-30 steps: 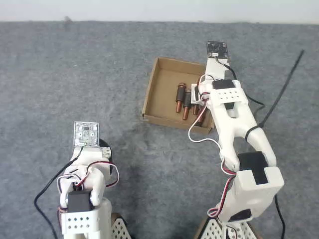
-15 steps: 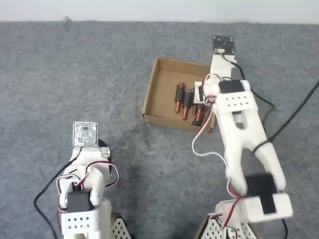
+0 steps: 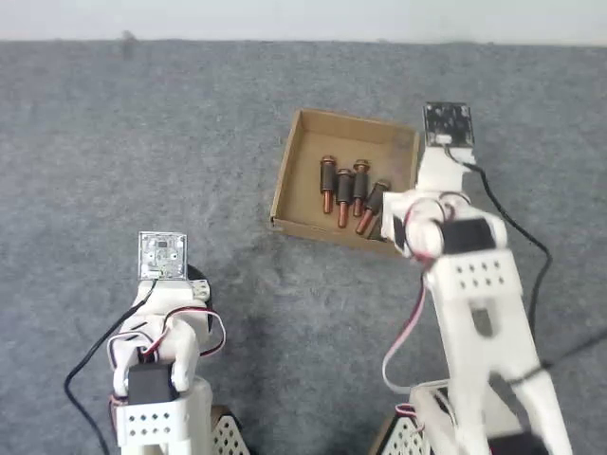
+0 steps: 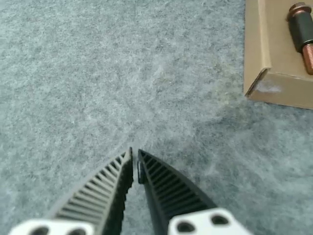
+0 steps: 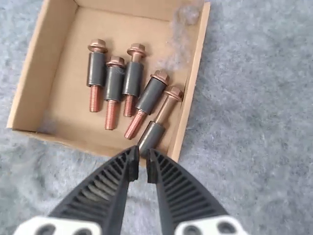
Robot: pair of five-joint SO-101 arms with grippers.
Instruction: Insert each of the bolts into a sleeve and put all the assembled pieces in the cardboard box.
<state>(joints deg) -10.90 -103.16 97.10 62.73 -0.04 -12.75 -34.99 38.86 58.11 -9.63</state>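
Note:
The cardboard box (image 3: pixel 303 171) sits at the table's middle back, with several copper bolts in black sleeves (image 3: pixel 343 185) lying side by side in it. In the right wrist view the box (image 5: pixel 63 63) holds these assembled pieces (image 5: pixel 132 76); the one nearest my gripper (image 5: pixel 159 120) has its sleeve slid down toward the bolt's tip. My right gripper (image 5: pixel 139 157) hovers shut and empty just above the box's near wall, at its right front corner (image 3: pixel 396 229). My left gripper (image 4: pixel 135 154) is shut and empty above bare carpet, with the box corner (image 4: pixel 274 88) and one bolt (image 4: pixel 303 29) off to its side.
Grey carpet covers the whole table. The left arm (image 3: pixel 156 351) stands folded at the front left, well away from the box. The right arm (image 3: pixel 474 303) stretches from the front right toward the box, with its cables hanging beside it.
The right arm has drawn back from over the box toward the front, uncovering the pieces inside. The left arm has not moved.

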